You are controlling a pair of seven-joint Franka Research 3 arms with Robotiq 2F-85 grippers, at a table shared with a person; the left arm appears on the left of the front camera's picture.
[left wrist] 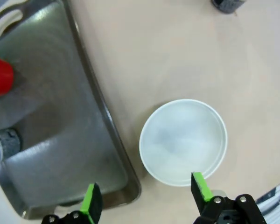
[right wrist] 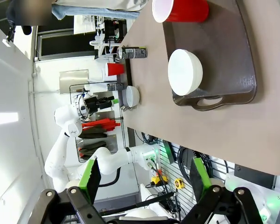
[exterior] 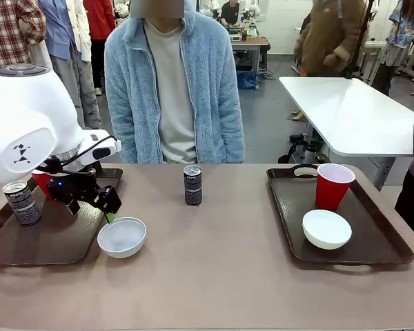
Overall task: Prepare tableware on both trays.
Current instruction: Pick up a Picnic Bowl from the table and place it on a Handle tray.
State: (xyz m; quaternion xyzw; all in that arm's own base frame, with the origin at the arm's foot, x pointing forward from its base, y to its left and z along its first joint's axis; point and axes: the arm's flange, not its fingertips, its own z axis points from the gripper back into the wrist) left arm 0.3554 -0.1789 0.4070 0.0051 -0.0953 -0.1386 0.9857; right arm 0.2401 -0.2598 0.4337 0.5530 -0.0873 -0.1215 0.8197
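While the left gripper hangs spread over a white bowl on the table just beside the left tray, which holds a can and a red cup, a second can stands mid-table, the right tray holds the other red cup plus the other bowl, and the right gripper is spread, empty.

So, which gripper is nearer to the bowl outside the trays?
Left. The left gripper hovers open right over that bowl's rim; the right gripper is far off, beyond the right tray.
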